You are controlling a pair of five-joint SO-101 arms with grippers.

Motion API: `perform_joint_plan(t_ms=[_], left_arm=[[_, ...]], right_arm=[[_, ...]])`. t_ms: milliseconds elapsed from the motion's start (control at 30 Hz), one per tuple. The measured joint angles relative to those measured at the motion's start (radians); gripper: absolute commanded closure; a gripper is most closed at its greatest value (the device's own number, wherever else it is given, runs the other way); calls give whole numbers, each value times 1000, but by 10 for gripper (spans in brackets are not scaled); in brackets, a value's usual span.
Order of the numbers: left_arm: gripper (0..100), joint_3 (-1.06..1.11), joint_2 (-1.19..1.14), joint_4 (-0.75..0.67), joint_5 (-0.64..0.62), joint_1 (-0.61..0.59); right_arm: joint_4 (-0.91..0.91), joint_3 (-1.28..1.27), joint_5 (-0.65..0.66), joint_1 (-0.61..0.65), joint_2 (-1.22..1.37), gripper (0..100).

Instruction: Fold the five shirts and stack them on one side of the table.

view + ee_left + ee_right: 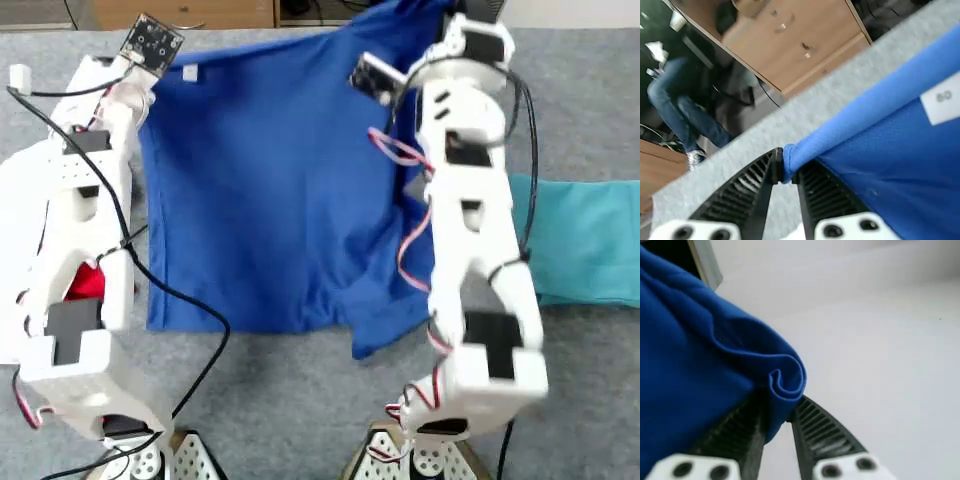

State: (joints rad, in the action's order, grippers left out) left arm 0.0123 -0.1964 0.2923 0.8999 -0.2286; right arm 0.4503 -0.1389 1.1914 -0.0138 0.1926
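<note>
A blue shirt (270,190) hangs stretched between my two arms over the grey table (290,400), its lower hem trailing on the surface. My left gripper (786,175) is shut on one top corner of the blue shirt (880,140), near the far left of the table, beside a white neck label (941,104). My right gripper (777,415) is shut on a bunched fold of the blue shirt (700,360) at the far right of the cloth. In the high view the left arm (85,200) and right arm (470,200) flank the shirt.
A teal shirt (585,240) lies flat on the table's right side. White cloth and a red patch (85,285) sit at the left edge under the left arm. A wooden cabinet (800,40) stands beyond the table's far edge.
</note>
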Motion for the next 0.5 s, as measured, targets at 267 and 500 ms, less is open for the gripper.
perform_joint_plan(t_ms=[267, 500], left_arm=[[982, -227, -189, -66, 0, 0], [982, -390, -253, -66, 0, 0]], right_arm=[[0, 434, 0, 21, 311, 996], [0, 738, 0, 46, 477, 996]])
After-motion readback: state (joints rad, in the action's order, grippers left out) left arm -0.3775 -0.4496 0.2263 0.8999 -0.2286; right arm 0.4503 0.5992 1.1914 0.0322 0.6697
